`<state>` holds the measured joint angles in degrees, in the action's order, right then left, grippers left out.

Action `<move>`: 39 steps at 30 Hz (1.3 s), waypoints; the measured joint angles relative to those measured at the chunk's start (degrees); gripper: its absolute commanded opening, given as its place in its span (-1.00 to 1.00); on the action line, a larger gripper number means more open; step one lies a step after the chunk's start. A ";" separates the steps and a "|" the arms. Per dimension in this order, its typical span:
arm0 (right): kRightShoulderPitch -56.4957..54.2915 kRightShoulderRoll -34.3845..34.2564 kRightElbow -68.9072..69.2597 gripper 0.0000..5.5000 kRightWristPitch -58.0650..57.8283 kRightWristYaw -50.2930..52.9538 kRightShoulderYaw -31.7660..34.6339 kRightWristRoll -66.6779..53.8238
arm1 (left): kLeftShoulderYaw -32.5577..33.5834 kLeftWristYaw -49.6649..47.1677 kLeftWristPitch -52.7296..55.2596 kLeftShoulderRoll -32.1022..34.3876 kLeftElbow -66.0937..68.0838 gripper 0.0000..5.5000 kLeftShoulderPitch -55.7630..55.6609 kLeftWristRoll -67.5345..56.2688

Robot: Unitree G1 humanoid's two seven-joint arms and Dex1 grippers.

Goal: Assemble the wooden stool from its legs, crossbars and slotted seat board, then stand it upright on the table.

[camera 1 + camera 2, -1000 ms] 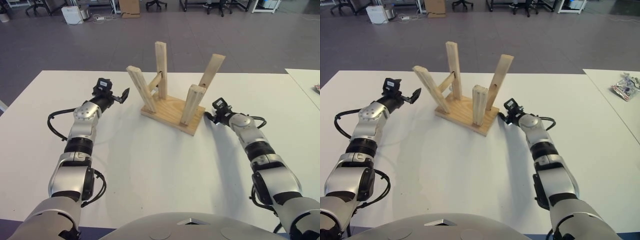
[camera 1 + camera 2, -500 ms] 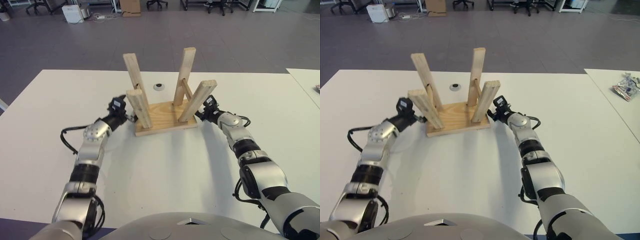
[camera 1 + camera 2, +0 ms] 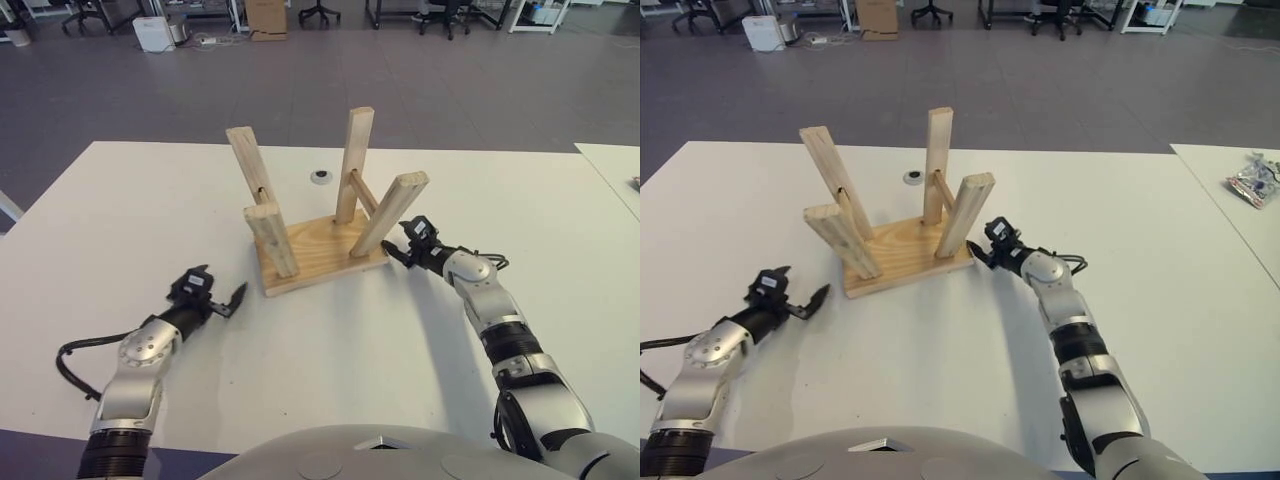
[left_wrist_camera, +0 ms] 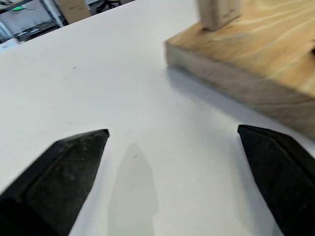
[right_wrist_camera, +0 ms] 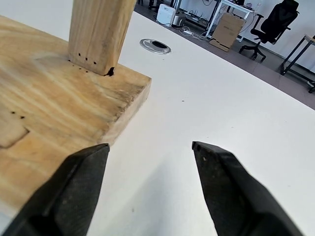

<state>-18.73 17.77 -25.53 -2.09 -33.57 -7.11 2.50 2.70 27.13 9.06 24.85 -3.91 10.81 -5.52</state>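
- The stool [image 3: 315,235] sits upside down on the white, smooth worktop [image 3: 330,340], between the two sets of jaws.
- Its seat board [image 3: 322,248] is a flat rectangular slab of pale wood with visible grain. It lies face down, with its long axis running across from the left jaws' side towards the right jaws.
- Four legs [image 3: 351,165], square-cut pale wooden bars, point up from the board and splay outwards towards their tops.
- A short crossbar [image 3: 364,192] slants between the two legs nearer the right jaws.
- The left jaws stand open and hold nothing; their black, wedge-shaped fingertips [image 4: 74,162] are spread wide just above the worktop.
- The board's near corner lies ahead of the left jaws, near them but clear of them.
- The right jaws are open too, their black fingertips [image 5: 226,177] set at the board's short end by the nearest leg.
- The edge of that end lies just outside the gap between the right jaws; I cannot tell whether either one touches the wood.
- Small dark pinholes dot the board around that leg's foot.
- A round metal grommet [image 3: 320,177] with a dark centre is set in the worktop beyond the stool, well away from both jaws.
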 measured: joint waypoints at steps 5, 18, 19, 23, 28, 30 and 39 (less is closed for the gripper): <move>5.92 3.05 8.30 0.15 -3.65 -1.31 -0.64 -0.09 | -1.43 -0.10 0.76 -0.02 0.70 0.76 -2.02 0.85; 15.24 9.79 23.90 0.02 -14.15 -6.88 2.15 -5.20 | -2.39 6.69 7.05 -0.81 0.92 0.55 -3.73 -7.16; 15.48 10.11 24.91 -0.06 -15.08 -7.68 2.39 -6.01 | -2.15 7.56 7.68 -0.54 0.29 0.48 -3.15 -7.93; 20.74 12.72 32.33 -0.36 -19.72 -14.54 1.67 -11.70 | -0.63 8.90 9.37 1.70 -0.73 0.21 -2.16 -9.62; 21.33 13.34 33.57 -0.76 -21.55 -16.42 0.88 -13.18 | -1.46 8.90 9.37 1.40 -0.91 -0.18 -2.00 -9.59; 21.35 13.86 33.56 -0.87 -21.33 -16.40 0.82 -13.01 | -2.36 8.90 9.37 1.48 -1.61 -0.28 -1.83 -9.50; 22.21 17.33 33.90 -1.00 -17.12 -18.56 -0.61 -11.54 | -5.38 10.94 12.50 4.75 -7.36 -0.89 0.42 -9.58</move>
<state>3.48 35.10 8.37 -19.21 -52.12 -7.72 -9.04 -2.68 38.07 21.56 29.60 -11.28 11.23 -15.10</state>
